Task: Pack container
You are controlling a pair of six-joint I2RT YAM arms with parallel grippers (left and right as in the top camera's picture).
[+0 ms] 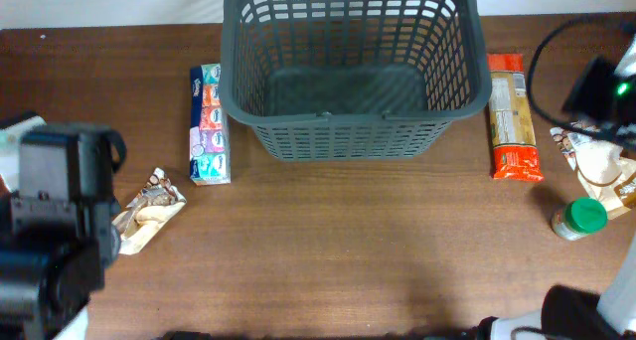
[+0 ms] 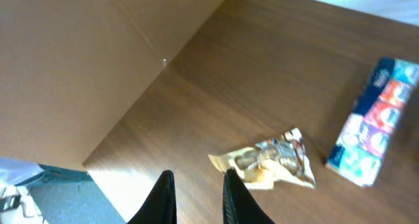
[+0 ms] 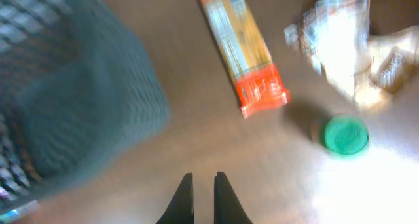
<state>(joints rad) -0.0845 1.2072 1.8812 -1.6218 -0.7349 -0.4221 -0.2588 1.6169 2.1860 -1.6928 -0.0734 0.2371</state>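
**A:** Where is the container [image 1: 348, 136]?

**B:** At the far middle of the worktop [image 1: 397, 251]. It stands upright with its open top facing the overhead camera, and its solid base shows between the lattice walls.

**A:** What lies closest to it?

**B:** On its left, just beside the wall, is a tissue pack [image 1: 209, 124] lying lengthwise (pastel panels in a blue wrap). On its right, also just beside it, is a long orange pasta packet [image 1: 514, 116], roughly parallel to that side.

**A:** And further out?

**B:** Toward the front left is a crumpled snack wrapper [image 1: 149, 209], near the tissue pack but apart from it. On the right, a green-lidded jar [image 1: 579, 219] stands near the pasta packet's nearer end. A crinkled cream-and-brown wrapper [image 1: 596, 161] lies just behind the jar, by the worktop's edge.

**A:** The arms?

**B:** The left fingers [image 2: 165, 201] hang over the wood just short of the snack wrapper. They are parted a little, with nothing between them. The right fingers [image 3: 185, 198] are clenched together and empty. They are above bare worktop, with the container to one side and the jar to the other (that wrist view is blurred, so finer detail is lost).
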